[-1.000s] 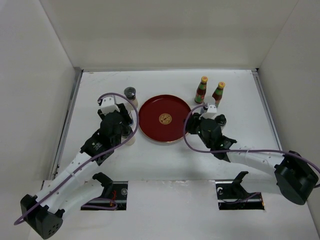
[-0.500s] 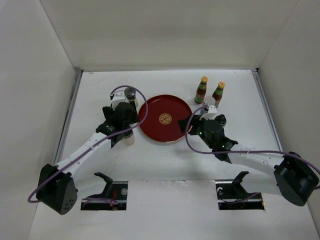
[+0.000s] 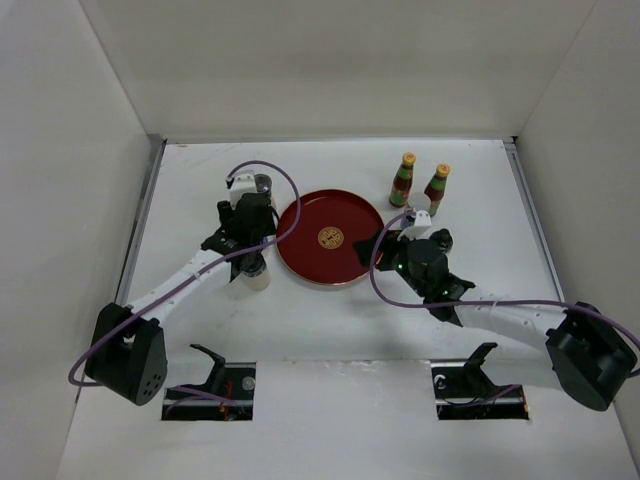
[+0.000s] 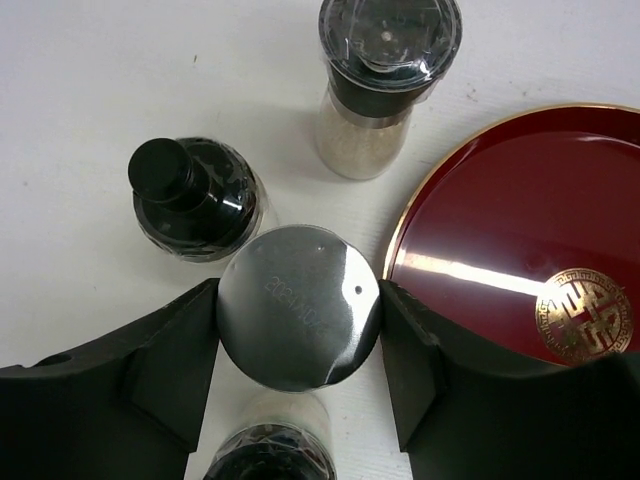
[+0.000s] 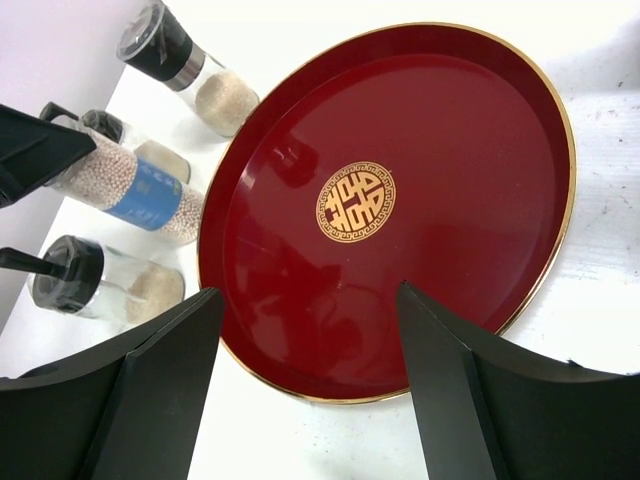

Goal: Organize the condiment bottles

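The round red lacquer tray [image 3: 300,225] with a gold rim and gold emblem sits mid-way across the white table [image 3: 330,320], and everything else groups around it. At the tray's left edge the left gripper [image 4: 298,300] is closed on a short silver-lidded jar [image 4: 298,305], with one black finger [image 4: 170,365] against each side of the mirror-bright lid. The right wrist view shows this jar filled with white beads and wearing a blue label. Whether it is lifted off the table cannot be told. Three more spice jars stand close around it, all left of the tray. A clear-wrapped black-capped grinder jar [image 4: 380,70] of pale grains is toward the tray's far-left rim. A black knob-topped jar [image 4: 192,200] stands just beside the gripped one, on the side away from the tray. A dark-topped pale jar [image 3: 256,274] sits at the tray's near-left rim. Beyond the tray's far-right rim two slim red sauce bottles [image 3: 403,180] with yellow caps and green labels stand upright side by side, close together. The right gripper [image 5: 307,300] hangs over the tray's right side with its jaws spread wide and nothing between them, only the red tray surface showing in the gap.
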